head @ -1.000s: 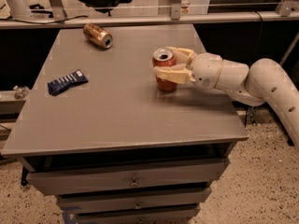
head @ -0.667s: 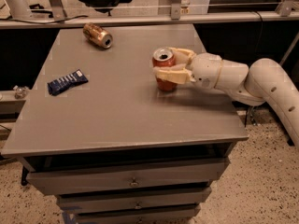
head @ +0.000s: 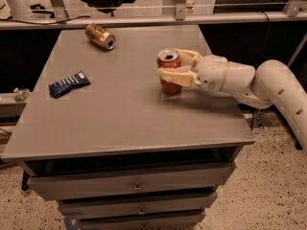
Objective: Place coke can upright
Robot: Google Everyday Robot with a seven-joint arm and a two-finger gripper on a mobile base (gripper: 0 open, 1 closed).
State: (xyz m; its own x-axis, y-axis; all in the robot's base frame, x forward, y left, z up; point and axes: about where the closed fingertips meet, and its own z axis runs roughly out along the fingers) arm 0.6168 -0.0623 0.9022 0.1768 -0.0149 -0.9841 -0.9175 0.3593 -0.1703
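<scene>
The red coke can (head: 168, 61) stands upright on the grey table (head: 120, 114), right of its middle, silver top up. My gripper (head: 171, 64) reaches in from the right, level with the can. One cream finger (head: 175, 76) lies across the can's front and the other finger (head: 188, 55) runs behind it. The fingers are opening at the can's sides. The can's base rests on the table top.
A gold-brown can (head: 100, 36) lies on its side at the back left of the table. A dark blue snack packet (head: 69, 84) lies near the left edge. Drawers sit under the table's front. My arm (head: 268, 87) extends past the right edge.
</scene>
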